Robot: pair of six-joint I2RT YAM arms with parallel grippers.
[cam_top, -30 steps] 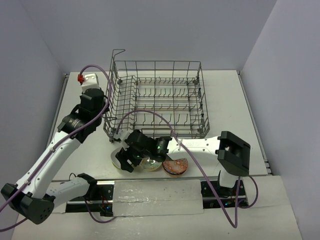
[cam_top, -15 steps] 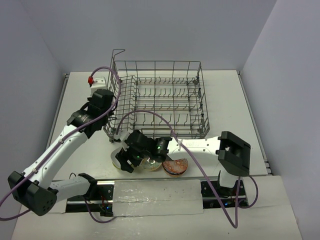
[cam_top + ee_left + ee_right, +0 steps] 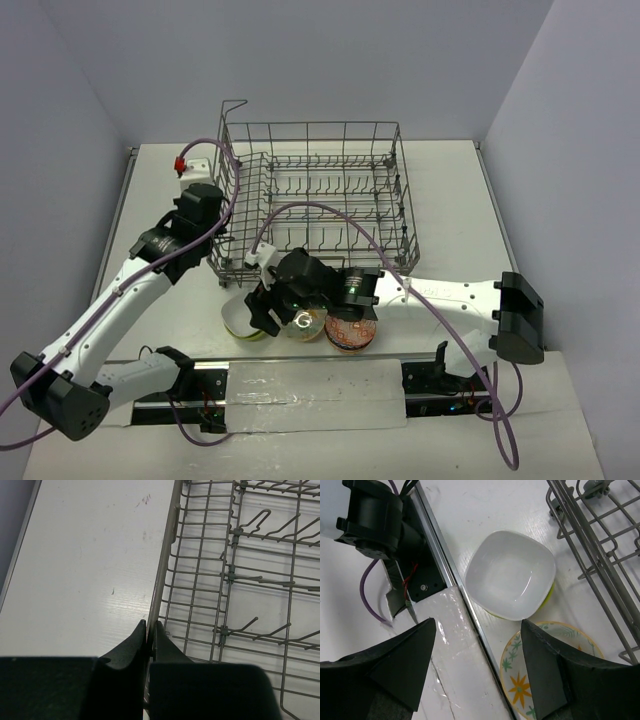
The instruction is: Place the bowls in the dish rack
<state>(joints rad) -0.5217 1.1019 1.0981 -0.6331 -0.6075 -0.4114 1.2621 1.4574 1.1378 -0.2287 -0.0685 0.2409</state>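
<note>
1. The left arm (image 3: pixel 110 300) reaches forward, and the left gripper (image 3: pixel 149 628) has its jaws pinched together on the side rim of the dish rack (image 3: pixel 166 545).
2. The right arm (image 3: pixel 440 293) stretches leftward, and the right gripper (image 3: pixel 479 625) points down with its jaws spread wide.

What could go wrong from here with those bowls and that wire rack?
The open right hand hangs over the lime-green bowl, which lies close beside the yellow-floral bowl; coming down, a finger might knock the neighbour. The left hand is pinched on the rim of the dish rack, so any pull may drag it.
</note>
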